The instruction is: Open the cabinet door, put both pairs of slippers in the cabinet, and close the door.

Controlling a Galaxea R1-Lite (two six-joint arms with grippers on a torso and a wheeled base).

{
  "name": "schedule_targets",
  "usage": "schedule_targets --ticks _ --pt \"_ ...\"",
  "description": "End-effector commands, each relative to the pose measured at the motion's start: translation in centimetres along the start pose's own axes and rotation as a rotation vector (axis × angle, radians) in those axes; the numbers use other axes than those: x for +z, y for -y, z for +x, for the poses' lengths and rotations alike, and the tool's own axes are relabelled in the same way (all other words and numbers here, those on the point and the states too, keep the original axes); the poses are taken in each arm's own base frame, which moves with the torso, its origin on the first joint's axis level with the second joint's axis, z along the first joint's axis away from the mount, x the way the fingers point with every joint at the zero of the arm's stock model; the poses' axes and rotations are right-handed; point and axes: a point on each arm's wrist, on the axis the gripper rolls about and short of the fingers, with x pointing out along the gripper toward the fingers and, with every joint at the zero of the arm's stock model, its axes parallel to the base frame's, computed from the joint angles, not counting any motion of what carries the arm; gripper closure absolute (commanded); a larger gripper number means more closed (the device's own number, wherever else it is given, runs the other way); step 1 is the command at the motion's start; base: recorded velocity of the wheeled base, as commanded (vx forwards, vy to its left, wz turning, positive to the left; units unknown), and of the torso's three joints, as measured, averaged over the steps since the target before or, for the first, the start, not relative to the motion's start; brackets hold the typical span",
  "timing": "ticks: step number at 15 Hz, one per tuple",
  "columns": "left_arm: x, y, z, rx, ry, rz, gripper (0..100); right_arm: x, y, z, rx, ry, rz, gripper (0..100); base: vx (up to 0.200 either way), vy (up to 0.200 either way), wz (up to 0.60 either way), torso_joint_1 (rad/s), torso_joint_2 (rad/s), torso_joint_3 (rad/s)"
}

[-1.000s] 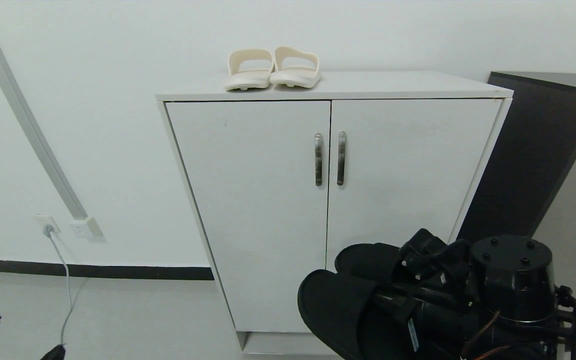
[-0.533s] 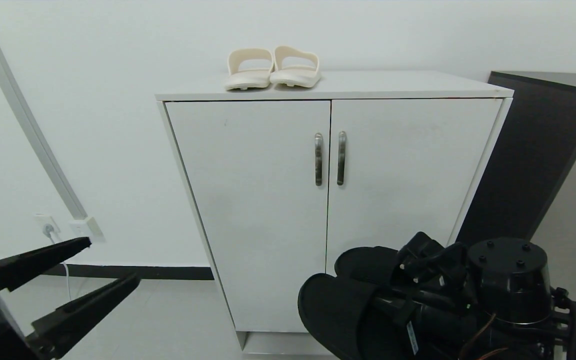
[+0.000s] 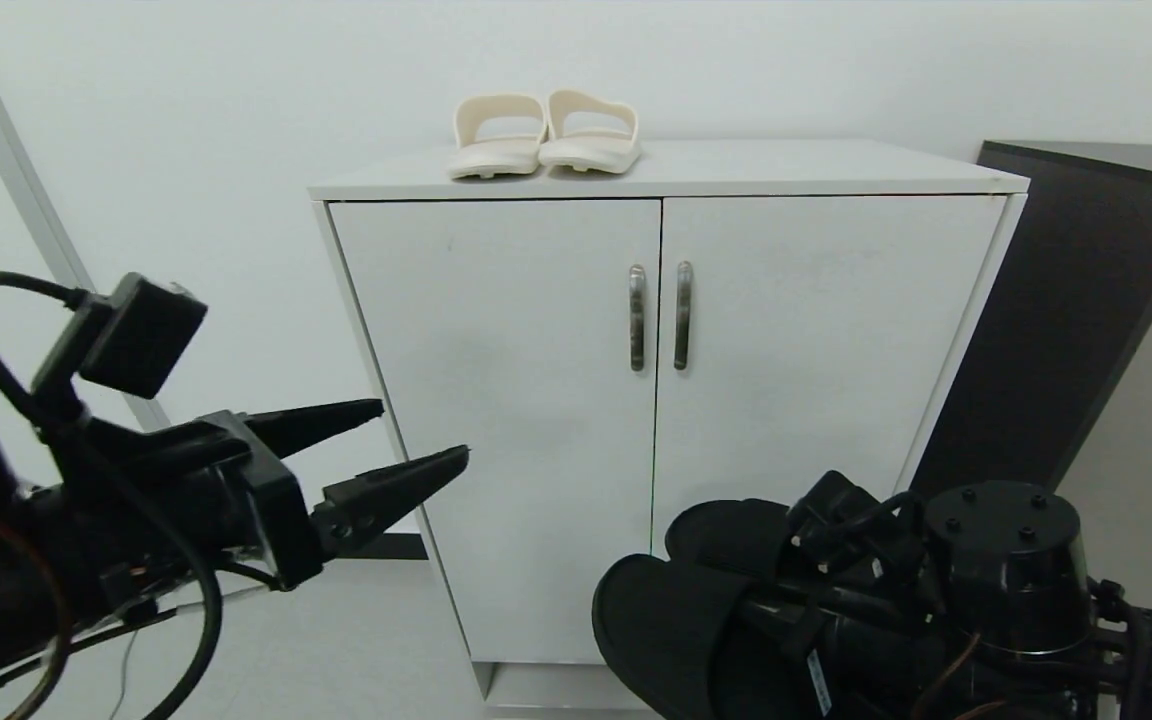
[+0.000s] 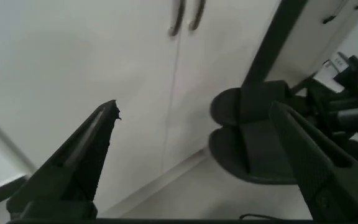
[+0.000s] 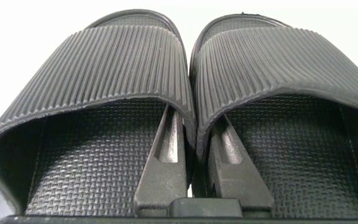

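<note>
The white cabinet [image 3: 816,168] stands against the wall, its left door [image 3: 506,420] and right door [image 3: 816,350] both shut. Two upright metal handles [image 3: 637,318] sit side by side at the seam. One pair of cream slippers [image 3: 544,137] rests on top, toward the left. One pair of black ribbed slippers [image 3: 696,590] hangs low before the right door. The right gripper [image 5: 194,124] has a finger inside each, pinching their adjoining sides together. The left gripper [image 3: 424,430] is spread wide in front of the left door's outer edge. A dark cabinet [image 3: 1066,320] stands just beside, on the right, and a grey conduit [image 3: 16,170] slants up the wall.
</note>
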Motion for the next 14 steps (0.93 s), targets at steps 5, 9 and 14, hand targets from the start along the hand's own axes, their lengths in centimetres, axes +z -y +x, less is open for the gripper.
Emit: schedule_targets --ticks 5,9,14 --pt "2.3 2.6 8.1 -0.261 0.007 -0.075 0 -0.4 0.0 0.0 0.019 0.014 0.0 100 0.0 0.0 0.0 0.0 0.0 0.0" --pt "4.1 2.6 12.0 -0.326 0.039 -0.102 0 -0.6 0.0 0.0 0.019 0.006 0.0 100 0.0 0.0 0.0 0.0 0.0 0.0" --pt "5.6 2.5 15.6 -0.402 0.056 -0.187 0 -0.6 -0.1 0.1 0.022 0.005 0.0 100 0.0 0.0 0.0 0.0 0.0 0.0"
